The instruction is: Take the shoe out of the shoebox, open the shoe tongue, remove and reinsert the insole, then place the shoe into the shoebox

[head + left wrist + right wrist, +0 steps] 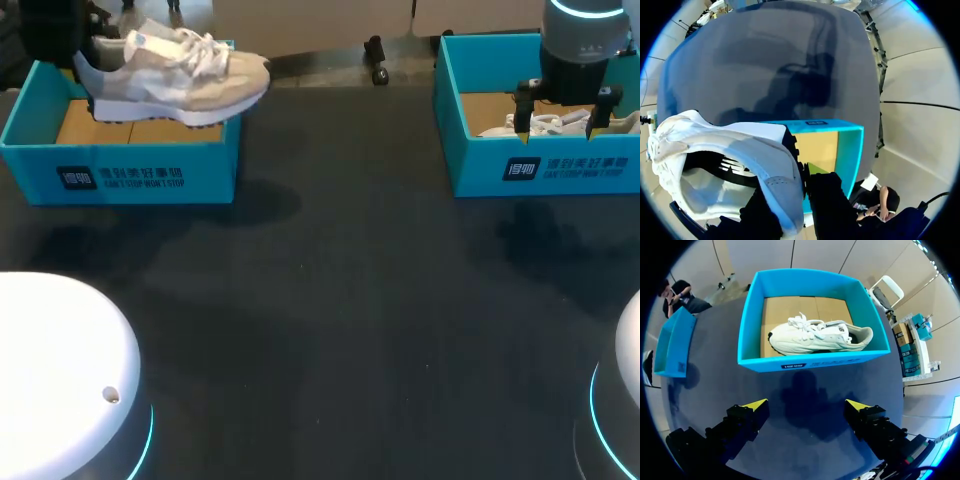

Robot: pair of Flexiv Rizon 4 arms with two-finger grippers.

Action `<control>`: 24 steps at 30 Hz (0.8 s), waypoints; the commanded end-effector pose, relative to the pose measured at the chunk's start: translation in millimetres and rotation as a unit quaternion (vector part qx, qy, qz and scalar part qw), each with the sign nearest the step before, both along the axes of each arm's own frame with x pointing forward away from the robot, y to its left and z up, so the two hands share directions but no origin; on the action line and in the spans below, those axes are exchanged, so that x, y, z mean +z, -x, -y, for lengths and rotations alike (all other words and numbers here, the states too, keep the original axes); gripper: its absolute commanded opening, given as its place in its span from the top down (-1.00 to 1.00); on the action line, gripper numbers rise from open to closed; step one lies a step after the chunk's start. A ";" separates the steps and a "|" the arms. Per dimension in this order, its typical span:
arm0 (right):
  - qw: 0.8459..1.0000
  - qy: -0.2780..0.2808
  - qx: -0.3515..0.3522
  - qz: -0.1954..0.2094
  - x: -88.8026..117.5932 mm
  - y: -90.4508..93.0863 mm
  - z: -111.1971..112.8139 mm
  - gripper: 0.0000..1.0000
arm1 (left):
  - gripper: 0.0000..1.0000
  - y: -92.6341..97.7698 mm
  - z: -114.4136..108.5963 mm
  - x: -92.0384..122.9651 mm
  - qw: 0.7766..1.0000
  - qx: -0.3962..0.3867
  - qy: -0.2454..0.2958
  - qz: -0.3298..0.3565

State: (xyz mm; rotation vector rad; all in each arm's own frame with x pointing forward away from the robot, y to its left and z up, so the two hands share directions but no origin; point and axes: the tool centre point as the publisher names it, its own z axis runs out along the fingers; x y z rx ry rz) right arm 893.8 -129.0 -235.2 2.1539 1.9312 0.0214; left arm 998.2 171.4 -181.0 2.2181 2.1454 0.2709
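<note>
Looking down from overhead: a beige shoe (175,72) hangs above the left box (35,165); a white shoe (548,124) lies inside the right box (475,165). Left wrist: left fingers (829,202) clamp the beige shoe's heel. Right wrist: right fingers (754,406) gape empty before the right box.

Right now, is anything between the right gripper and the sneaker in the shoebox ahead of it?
Nothing visible does. The right gripper is open, and the white sneaker lies uncovered in the lidless blue shoebox; only its front wall stands on the gripper's side, and a descent from above should clear it.
</note>
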 end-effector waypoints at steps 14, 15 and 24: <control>1.000 0.000 0.000 0.001 -0.6 0.7 0.4 -1.00 | 1.00 74.0 57.5 6.5 0.999 -0.004 -0.014 0.045; 1.000 0.000 0.000 0.001 -0.6 0.7 0.4 -1.00 | 1.00 79.1 62.3 6.5 0.999 -0.005 -0.014 0.045; 1.000 0.000 0.000 0.001 -0.6 0.7 0.4 -1.00 | 1.00 113.2 94.6 2.3 0.999 -0.024 -0.015 0.026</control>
